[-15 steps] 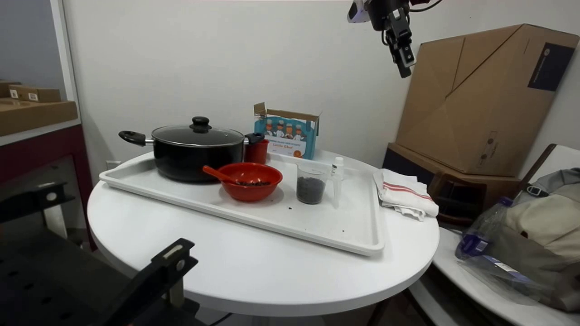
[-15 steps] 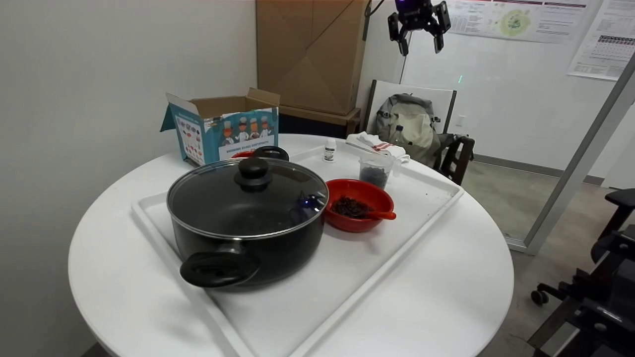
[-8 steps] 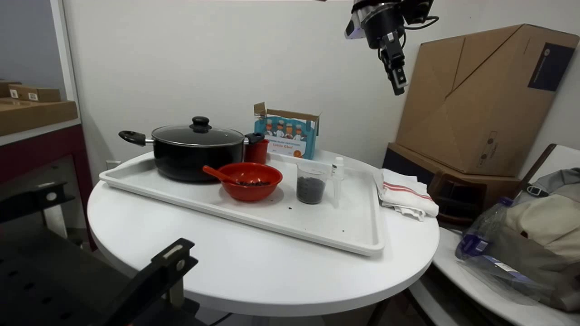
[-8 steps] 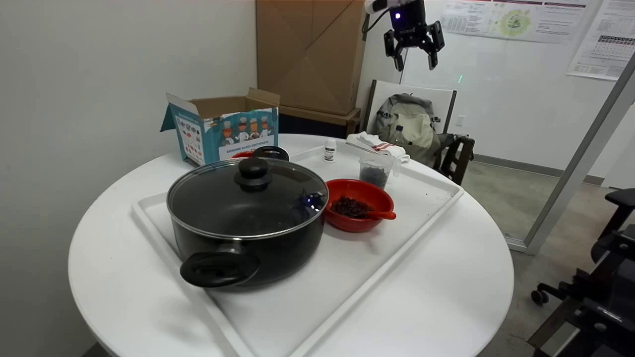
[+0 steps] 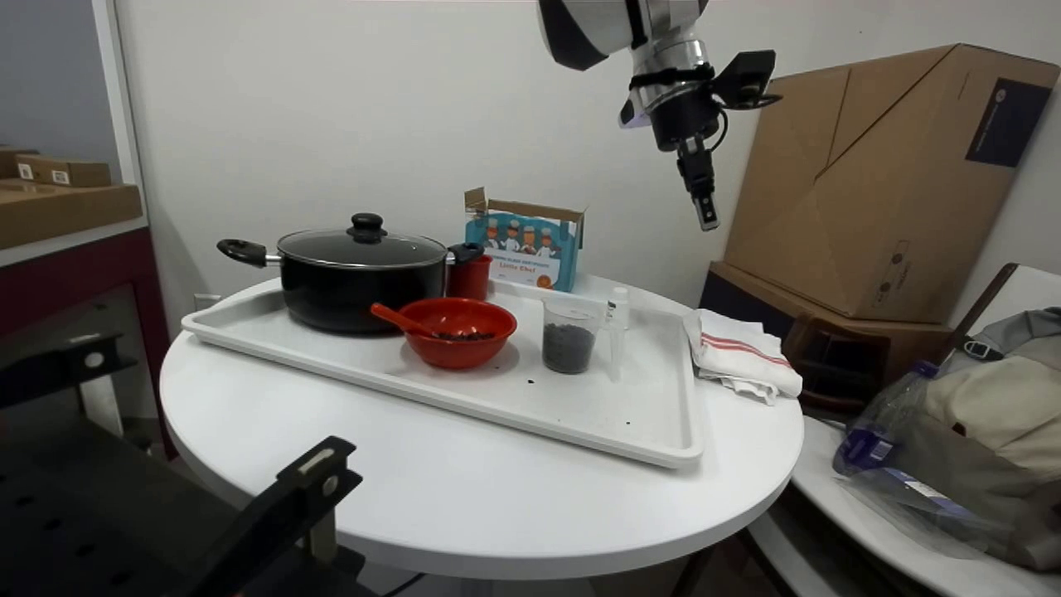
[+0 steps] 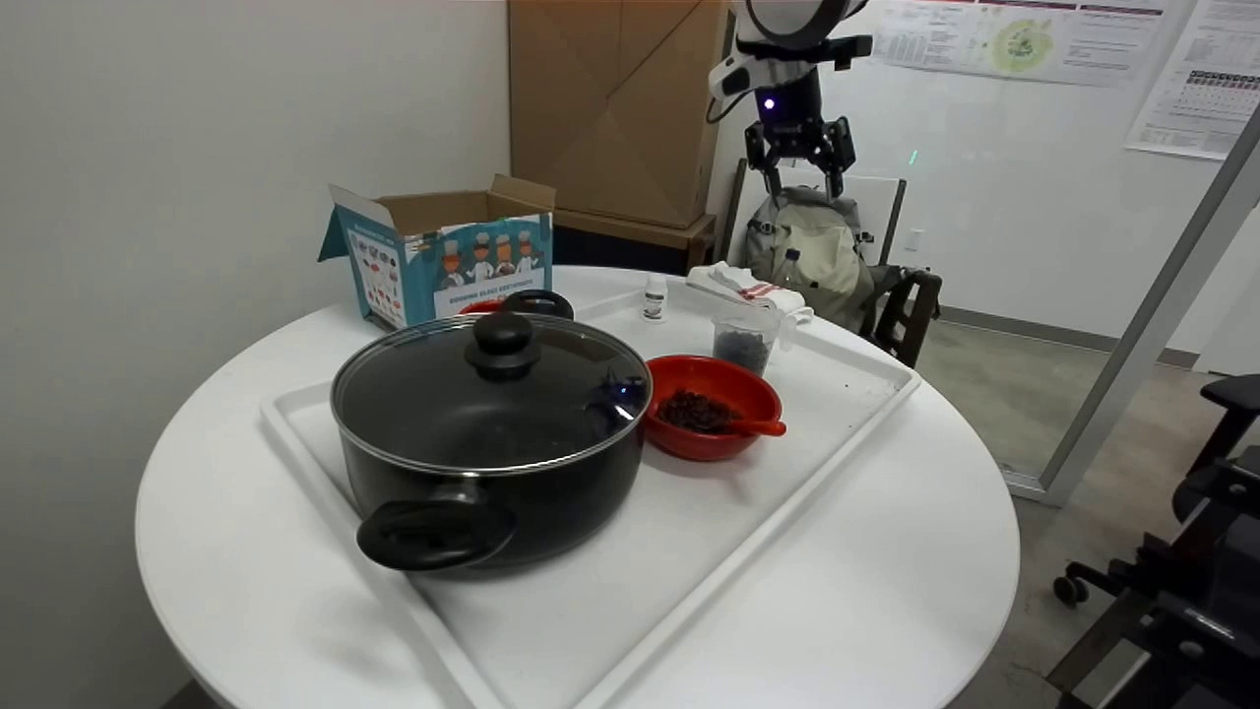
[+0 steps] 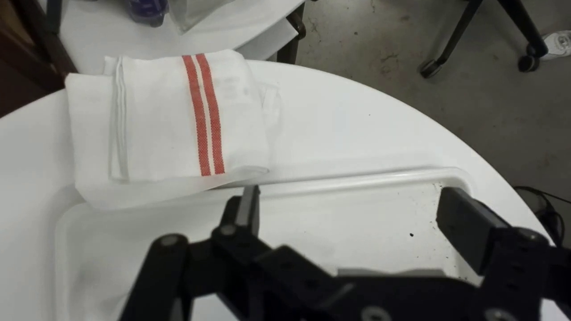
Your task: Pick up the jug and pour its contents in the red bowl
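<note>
The jug [image 5: 569,344] is a see-through cup with dark contents and a clear handle. It stands upright on the tray, right of the red bowl [image 5: 456,356] in an exterior view. In an exterior view, the jug [image 6: 742,350] stands just behind the red bowl [image 6: 694,448]. The bowl holds dark bits and a red spoon [image 5: 398,317]. My gripper [image 5: 707,217] is open and empty in the air, above and well apart from the jug; it also shows in an exterior view [image 6: 803,189]. In the wrist view my gripper [image 7: 350,200] is over the tray; the jug and bowl are out of view there.
A white tray [image 5: 655,449] lies on the round table [image 5: 514,506]. It carries a black lidded pot [image 5: 356,294], a red cup [image 5: 470,278] and a small white bottle [image 5: 618,307]. A blue box [image 5: 530,245] stands behind. A folded towel [image 7: 156,120] lies at the tray's edge.
My gripper has come down in both exterior views, staying open. More of the arm shows. The jug, bowl and other things have not moved.
</note>
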`<state>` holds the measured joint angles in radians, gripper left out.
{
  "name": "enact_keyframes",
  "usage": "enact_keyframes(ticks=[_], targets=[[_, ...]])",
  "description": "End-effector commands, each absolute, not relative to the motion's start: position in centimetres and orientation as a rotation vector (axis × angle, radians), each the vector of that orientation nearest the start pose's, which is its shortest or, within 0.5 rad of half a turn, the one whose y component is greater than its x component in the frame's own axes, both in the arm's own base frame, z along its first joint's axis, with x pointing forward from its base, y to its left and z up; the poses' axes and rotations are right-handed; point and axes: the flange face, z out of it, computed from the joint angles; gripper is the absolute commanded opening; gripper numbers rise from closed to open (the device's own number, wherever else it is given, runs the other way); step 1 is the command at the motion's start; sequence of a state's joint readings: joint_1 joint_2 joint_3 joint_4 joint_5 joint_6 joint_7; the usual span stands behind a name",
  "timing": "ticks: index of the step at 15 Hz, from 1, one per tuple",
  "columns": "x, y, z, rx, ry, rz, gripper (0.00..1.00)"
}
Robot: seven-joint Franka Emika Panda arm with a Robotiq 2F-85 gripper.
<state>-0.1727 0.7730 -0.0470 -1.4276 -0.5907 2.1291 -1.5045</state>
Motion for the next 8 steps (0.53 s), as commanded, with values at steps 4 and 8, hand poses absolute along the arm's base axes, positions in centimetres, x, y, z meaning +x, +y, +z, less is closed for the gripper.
enact_keyframes(ticks=[4,8], targets=[[70.0,-16.1,20.2,2.069,1.969,-0.557,1.0],[69.5,-15.8,18.9,2.16,1.895,-0.561,1.0]])
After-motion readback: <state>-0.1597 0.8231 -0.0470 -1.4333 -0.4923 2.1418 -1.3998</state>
